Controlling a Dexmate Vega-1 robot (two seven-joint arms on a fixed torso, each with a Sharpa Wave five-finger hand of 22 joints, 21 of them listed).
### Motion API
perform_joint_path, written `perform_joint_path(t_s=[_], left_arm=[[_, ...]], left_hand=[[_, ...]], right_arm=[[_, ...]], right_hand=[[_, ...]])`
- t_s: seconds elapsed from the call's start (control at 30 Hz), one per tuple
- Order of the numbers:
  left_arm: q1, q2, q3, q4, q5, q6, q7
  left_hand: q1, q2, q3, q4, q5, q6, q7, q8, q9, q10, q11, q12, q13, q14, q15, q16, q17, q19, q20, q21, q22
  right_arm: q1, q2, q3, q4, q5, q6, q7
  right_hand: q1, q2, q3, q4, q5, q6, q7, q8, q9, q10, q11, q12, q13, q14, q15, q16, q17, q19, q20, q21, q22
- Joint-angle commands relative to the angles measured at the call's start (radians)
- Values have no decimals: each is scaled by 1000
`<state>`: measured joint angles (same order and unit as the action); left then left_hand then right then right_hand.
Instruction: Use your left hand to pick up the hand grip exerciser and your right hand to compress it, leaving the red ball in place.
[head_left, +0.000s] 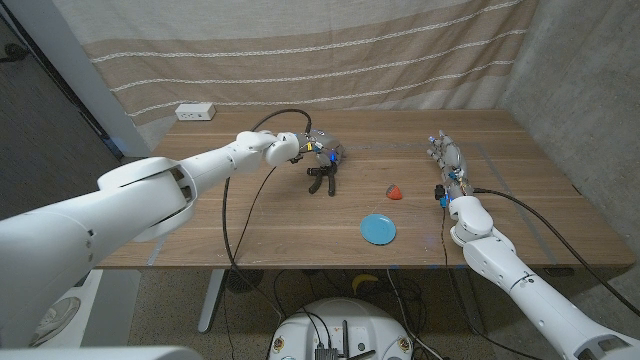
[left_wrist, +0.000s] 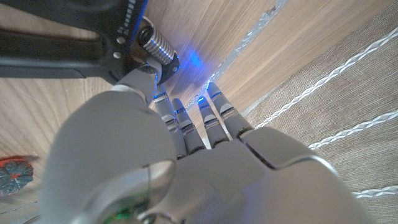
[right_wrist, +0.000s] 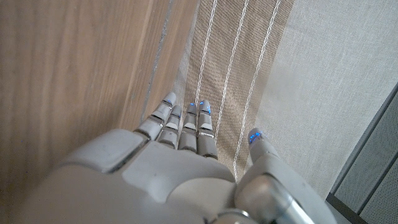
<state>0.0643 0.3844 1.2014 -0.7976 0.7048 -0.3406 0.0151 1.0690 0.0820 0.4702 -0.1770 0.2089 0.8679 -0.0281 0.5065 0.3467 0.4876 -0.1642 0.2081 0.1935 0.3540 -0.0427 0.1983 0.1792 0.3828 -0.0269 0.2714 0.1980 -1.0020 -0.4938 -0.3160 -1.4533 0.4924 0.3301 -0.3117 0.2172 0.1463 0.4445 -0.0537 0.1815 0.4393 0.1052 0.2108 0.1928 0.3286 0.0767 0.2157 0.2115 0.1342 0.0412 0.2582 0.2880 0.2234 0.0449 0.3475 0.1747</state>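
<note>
The hand grip exerciser (head_left: 322, 179) lies on the wooden table (head_left: 250, 230) near its middle, black handles pointing toward me. My left hand (head_left: 320, 148) is over its far, spring end. In the left wrist view the metal spring (left_wrist: 157, 45) and a black handle (left_wrist: 56, 57) sit just beyond the thumb, while the left hand (left_wrist: 186, 162) keeps its fingers (left_wrist: 214, 115) straight and grips the exerciser. The red ball (head_left: 395, 191) rests to the right of the exerciser; the red ball (left_wrist: 12, 175) is also at the wrist picture's edge. My right hand (head_left: 446, 156) stands at the right with fingers (right_wrist: 186, 127) straight, empty.
A blue disc (head_left: 378, 229) lies near the front edge, in front of the red ball. A white power strip (head_left: 195, 112) sits at the table's back left. A striped curtain (head_left: 320, 50) hangs behind the table. A cable (head_left: 232, 215) trails from the left arm.
</note>
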Motion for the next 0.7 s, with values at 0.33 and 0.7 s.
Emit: perform_joint_path(t_s=[0.33, 0.7], left_arm=[[20, 32, -75, -77, -77, 34, 15], [41, 55, -108, -132, -75, 52, 49]], left_hand=[[11, 9, -14, -2, 9, 54, 71, 54, 84, 21, 8, 3, 5, 5, -127, -1, 2, -2, -4, 9, 3], [15, 12, -21, -1, 10, 43, 72, 73, 113, 30, 7, 3, 7, 10, -128, 0, 1, -1, -3, 11, 4]], right_arm=[[-5, -6, 5, -6, -3, 16, 6], [-13, -15, 8, -30, -16, 4, -7]], right_hand=[[-7, 11, -6, 0, -2, 6, -4, -2, 5, 10, -1, -1, 3, 5, 3, 4, 2, 11, 4, -5, 1], [-8, 11, -6, -1, -2, 8, -3, -2, 5, 8, 0, -2, 3, 6, 4, 3, 2, 13, 4, -8, 1]])
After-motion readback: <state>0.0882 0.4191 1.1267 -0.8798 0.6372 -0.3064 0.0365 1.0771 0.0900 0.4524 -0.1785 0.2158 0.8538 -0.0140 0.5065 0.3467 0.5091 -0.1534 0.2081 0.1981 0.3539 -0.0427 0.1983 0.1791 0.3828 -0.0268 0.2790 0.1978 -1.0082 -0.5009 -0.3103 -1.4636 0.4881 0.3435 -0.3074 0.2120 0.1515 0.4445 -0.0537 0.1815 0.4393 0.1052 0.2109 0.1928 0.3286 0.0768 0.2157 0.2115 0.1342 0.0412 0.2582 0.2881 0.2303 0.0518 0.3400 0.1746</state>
